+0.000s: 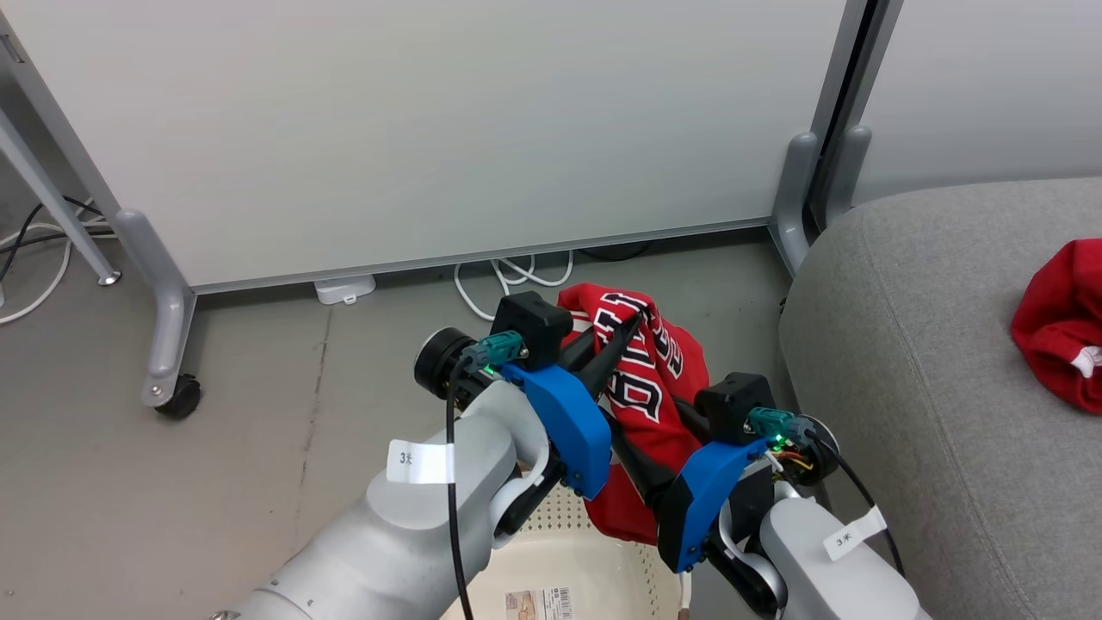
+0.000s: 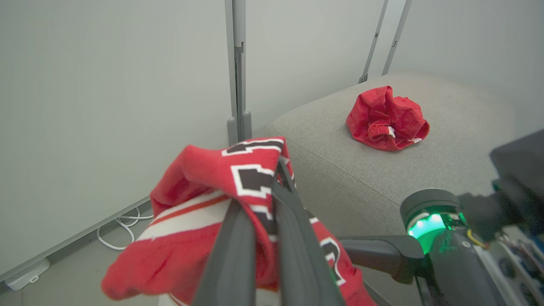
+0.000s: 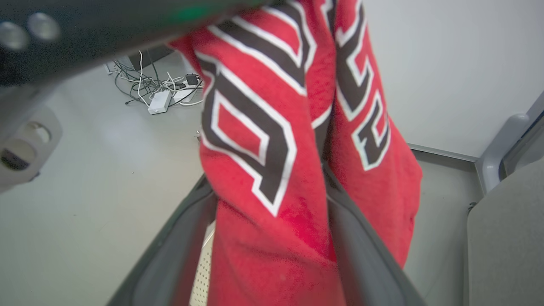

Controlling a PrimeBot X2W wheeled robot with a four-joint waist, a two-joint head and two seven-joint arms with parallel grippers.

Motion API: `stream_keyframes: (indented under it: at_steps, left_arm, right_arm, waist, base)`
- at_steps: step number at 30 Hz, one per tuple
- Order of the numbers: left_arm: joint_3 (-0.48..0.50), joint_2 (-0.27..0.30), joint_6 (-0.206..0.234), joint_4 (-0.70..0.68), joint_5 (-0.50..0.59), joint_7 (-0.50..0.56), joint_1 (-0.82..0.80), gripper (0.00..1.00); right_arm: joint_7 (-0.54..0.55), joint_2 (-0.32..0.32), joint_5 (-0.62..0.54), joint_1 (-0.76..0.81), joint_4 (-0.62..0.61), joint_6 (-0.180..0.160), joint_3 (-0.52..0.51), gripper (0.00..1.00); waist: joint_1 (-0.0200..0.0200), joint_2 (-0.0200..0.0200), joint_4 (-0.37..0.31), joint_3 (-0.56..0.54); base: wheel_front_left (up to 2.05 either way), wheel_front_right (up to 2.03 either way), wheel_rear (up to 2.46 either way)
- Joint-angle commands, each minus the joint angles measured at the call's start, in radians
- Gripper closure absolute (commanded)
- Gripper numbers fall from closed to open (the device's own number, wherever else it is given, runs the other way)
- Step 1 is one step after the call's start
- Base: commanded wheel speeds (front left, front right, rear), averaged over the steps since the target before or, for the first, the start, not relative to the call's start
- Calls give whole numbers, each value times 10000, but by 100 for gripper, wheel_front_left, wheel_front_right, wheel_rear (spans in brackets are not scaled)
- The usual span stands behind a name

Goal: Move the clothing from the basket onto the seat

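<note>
The red jersey [image 1: 654, 370] with black-and-white lettering hangs in the air above the cream perforated basket [image 1: 594, 568]. My left gripper [image 1: 633, 327] is shut on its top fold, seen close in the left wrist view [image 2: 259, 187]. My right gripper [image 1: 663, 430] stands open lower down. The jersey [image 3: 255, 127] drapes between its two spread fingers [image 3: 178, 246]. The plain red garment [image 1: 1063, 323] lies bunched on the grey seat [image 1: 913, 344] to the right, and the left wrist view shows that garment [image 2: 386, 119] on the seat [image 2: 459, 148].
A white partition panel [image 1: 430, 129] on grey feet with a castor [image 1: 181, 398] stands just beyond the basket. White cables [image 1: 508, 275] and a power strip [image 3: 159, 103] lie on the grey floor under it. The partition's post [image 1: 796, 198] meets the seat's corner.
</note>
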Motion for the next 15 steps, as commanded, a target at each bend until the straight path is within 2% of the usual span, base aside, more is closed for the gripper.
stream_keyframes:
  at_steps: [1,2,3,15]
  left_arm:
    - [-67,-5,3,-24,-50,-37,-137,100]
    - [-94,-7,3,-35,-88,-38,-150,100]
    - [-125,-7,5,-45,-97,-39,-160,100]
    - [-360,-6,50,102,-355,-111,-232,100]
  right_arm:
    - [-89,-23,134,-235,236,1,100,30]
    - [-124,-23,201,-343,381,1,169,90]
    - [-186,-20,268,-429,499,1,232,100]
    - [-745,-23,783,-804,1398,1,710,100]
  waist:
    - [-1,-1,17,-3]
    - [-1,-1,28,-6]
    - [-1,-1,38,-9]
    - [-1,-1,-88,-113]
  base:
    - [0,0,0]
    - [0,0,0]
    - [0,0,0]
    - [0,0,0]
